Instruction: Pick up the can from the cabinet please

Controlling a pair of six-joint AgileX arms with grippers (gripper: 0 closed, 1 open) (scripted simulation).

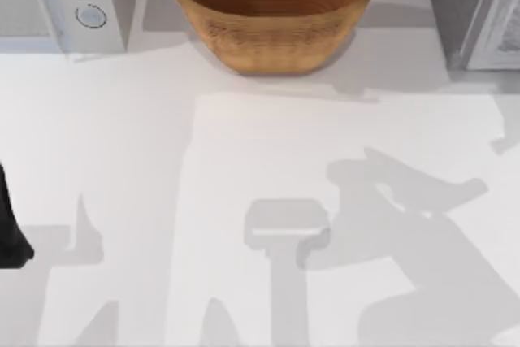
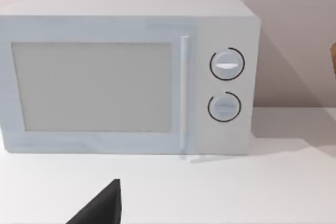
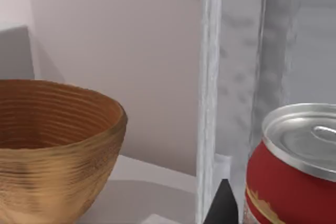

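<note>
Can (image 3: pixel 294 166) is upright in the right gripper, out in front of the cabinet (image 3: pixel 231 77), red body w/ silver lid up, just right of the cabinet's pale front post as your right wrist cam sees it, so that's your landmark for everything. Right gripper (image 3: pixel 223 203) is holding the can; you see one dark fingertip low beside that post, but how far apart or together the fingers are you can't tell from this. Judging by how near the can looms, the right arm already has it out of the cabinet; the right gripper holds the can and it is off the cabinet floor. Wooden bowl (image 1: pixel 273 10) stands just beside the cabinet toward the table's left, near enough that you'll want to keep the wrist off its rim. Microwave (image 1: pixel 61 2) is well apart from the cabinet, at the far left back of the table (image 1: pixel 260 201), door closed, irrelevant to the pick. Left gripper (image 2: pixel 100 208) is parked facing the microwave, far from the cabinet; one dark finger shows, state can't be told.
</note>
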